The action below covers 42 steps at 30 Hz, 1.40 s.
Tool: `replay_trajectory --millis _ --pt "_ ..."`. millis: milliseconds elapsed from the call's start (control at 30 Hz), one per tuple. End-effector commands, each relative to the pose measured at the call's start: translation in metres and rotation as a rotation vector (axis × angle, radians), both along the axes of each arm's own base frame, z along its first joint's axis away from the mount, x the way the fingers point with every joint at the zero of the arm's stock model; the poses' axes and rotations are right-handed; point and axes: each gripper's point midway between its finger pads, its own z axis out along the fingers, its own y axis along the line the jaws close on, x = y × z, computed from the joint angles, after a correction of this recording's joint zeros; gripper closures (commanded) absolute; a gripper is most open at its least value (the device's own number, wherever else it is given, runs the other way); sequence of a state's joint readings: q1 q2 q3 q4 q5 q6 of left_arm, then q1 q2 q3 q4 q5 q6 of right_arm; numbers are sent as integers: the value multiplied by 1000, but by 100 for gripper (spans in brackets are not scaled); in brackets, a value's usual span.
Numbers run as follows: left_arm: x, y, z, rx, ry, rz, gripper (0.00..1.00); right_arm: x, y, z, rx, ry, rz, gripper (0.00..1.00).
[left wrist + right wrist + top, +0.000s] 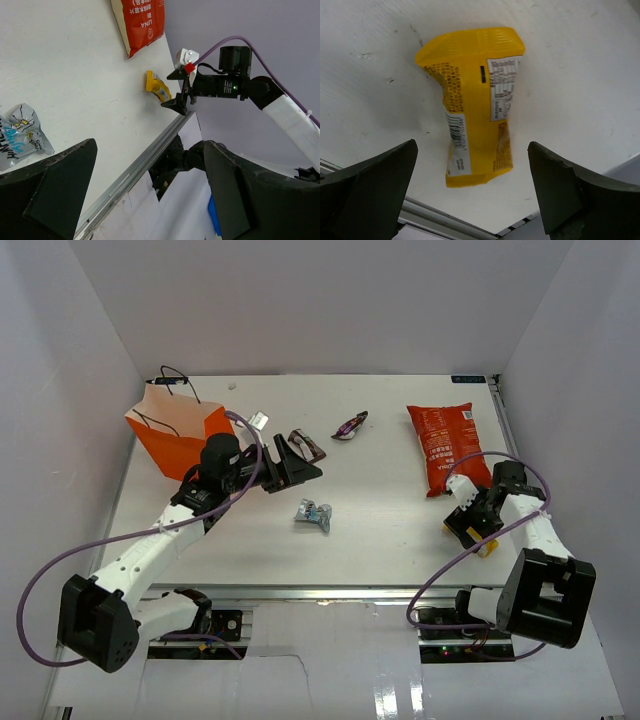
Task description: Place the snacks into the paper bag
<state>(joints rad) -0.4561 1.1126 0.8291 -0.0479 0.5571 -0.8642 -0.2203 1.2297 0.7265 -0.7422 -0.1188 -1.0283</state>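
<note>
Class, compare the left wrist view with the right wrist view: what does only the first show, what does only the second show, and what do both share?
Only the left wrist view shows the red-orange crisp packet, the silver-blue wrapper and the right gripper seen from outside, open. Only the right wrist view shows the barcode and small print on the yellow wrapper close up. Both show that yellow wrapper lying flat on the white table near its edge, with the right gripper's open fingers clear of it.

One bag (180, 435), one crisp packet (447, 445), four wrappers (312, 513).
</note>
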Motion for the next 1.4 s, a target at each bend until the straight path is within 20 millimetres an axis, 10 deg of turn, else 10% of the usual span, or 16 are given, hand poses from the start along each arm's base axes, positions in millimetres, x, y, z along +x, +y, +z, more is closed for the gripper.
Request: replay_trajectory --millis 0,333,700,1067,1367 --pt "9 -12 5 -29 -38 19 2 7 5 -20 27 -25 103 3" --pt "1 -38 -21 -35 51 13 2 6 13 -38 111 0 95 29" --pt "3 -92 -45 -37 222 -24 2 19 48 -6 282 -133 194 65" --pt "12 -179 -90 9 369 -135 2 48 106 69 574 -203 198 69" --pt "27 -223 -87 -19 378 -199 4 48 154 93 668 -211 257 69"
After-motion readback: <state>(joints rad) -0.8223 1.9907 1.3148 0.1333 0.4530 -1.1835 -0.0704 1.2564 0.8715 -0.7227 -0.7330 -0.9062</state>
